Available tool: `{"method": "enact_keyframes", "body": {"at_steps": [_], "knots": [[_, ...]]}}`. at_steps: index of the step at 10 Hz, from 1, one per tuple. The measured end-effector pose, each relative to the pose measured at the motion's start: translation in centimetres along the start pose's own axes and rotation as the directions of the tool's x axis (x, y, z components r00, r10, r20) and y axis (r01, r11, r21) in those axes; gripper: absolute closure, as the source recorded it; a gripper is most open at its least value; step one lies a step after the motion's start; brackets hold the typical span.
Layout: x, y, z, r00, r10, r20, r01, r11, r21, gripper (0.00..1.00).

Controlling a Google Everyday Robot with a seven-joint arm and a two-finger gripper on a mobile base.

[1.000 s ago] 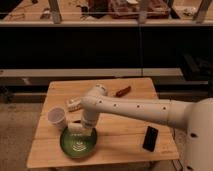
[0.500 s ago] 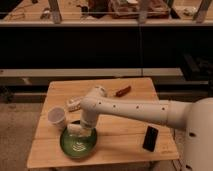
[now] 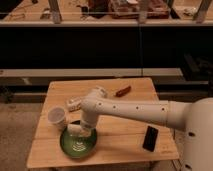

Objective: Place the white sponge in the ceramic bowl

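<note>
The ceramic bowl [image 3: 77, 144] is a wide green dish with pale rings at its centre. It sits on the front left of the wooden table [image 3: 120, 145]. My white arm reaches in from the right and bends down over the bowl's back rim. My gripper [image 3: 80, 130] hangs just above the bowl's back part. A small off-white block, the white sponge [image 3: 73, 129], shows at the gripper's tip over the bowl's back left rim, and the gripper is part open.
A white paper cup [image 3: 56, 116] stands just left of the bowl. A white bottle [image 3: 75, 104] lies behind the arm. A red-brown object [image 3: 123, 91] lies at the table's back. A black phone-like slab [image 3: 150, 138] lies at the front right.
The gripper with the sponge has opened partway over the bowl's back rim. Nothing else has moved.
</note>
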Motion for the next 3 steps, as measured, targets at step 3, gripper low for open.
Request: {"method": "enact_keyframes", "body": {"at_steps": [3], "knots": [[0.08,-0.04,0.15,1.000,0.004,-0.002,-0.004,1.000,0.001,0.53]]}}
